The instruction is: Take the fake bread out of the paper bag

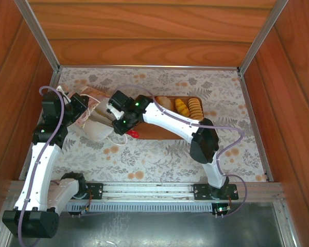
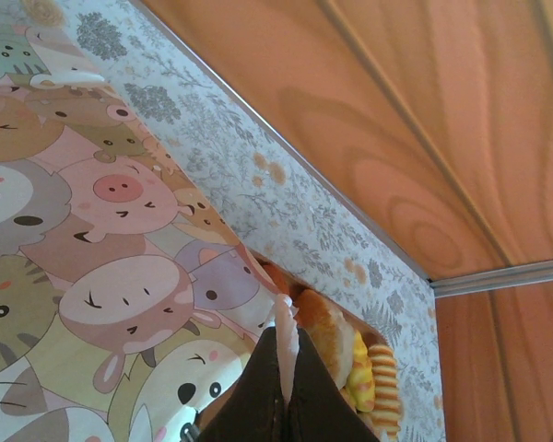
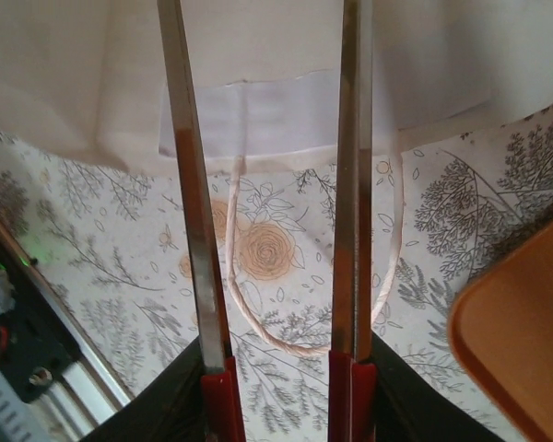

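1. Left gripper (image 2: 286,368): pressed together, pinching the paper bag (image 2: 101,276) by its cord handle.
2. Right gripper (image 3: 263,92): fingers part open at the bag's mouth, gripping metal tongs.
3. Fake bread (image 1: 182,107): pieces on the brown tray (image 3: 521,341), beside the bag.

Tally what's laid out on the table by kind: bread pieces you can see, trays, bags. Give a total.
fake bread, lying on the tray: 3
tray: 1
paper bag: 1
Total: 5
Anything inside the bag is hidden and is not counted.
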Available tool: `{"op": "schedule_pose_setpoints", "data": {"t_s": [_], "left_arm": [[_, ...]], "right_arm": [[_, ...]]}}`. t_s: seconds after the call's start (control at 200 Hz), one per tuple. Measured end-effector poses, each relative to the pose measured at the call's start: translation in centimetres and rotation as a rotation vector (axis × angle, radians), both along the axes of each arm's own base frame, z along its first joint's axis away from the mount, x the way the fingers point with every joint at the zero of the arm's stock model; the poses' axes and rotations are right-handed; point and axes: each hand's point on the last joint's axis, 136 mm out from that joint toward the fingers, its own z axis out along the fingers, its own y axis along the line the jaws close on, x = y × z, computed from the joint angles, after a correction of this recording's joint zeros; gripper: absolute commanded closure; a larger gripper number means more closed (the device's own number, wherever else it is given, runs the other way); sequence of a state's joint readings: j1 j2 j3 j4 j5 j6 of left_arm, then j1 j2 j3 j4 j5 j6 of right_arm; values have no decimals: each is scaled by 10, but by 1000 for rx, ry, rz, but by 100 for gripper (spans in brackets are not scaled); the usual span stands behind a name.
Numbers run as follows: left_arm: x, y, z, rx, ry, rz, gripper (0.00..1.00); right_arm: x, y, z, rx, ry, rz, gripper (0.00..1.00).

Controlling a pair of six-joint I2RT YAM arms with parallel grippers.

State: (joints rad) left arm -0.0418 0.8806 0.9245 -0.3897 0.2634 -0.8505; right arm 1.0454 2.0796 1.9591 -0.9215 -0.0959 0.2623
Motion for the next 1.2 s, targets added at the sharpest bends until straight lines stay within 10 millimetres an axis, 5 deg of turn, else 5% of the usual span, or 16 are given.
{"op": "schedule_pose_setpoints", "data": {"t_s": [0.335,0.67,0.864,1.199], "left_arm": [[1,0,-1,-4,6,-1,100],[1,-1,-2,-4,10,-2,100],[1,-1,-2,-4,9,-2,100],[1,-1,-2,-4,9,-2,100]], "right_arm": [[2,24,8,171,248,-166,60],[-8,31,-24,125,360,-181,60],[-15,42,-17,183,420,-151,60],[-18,54,-10,247,460,-131,79]]}}
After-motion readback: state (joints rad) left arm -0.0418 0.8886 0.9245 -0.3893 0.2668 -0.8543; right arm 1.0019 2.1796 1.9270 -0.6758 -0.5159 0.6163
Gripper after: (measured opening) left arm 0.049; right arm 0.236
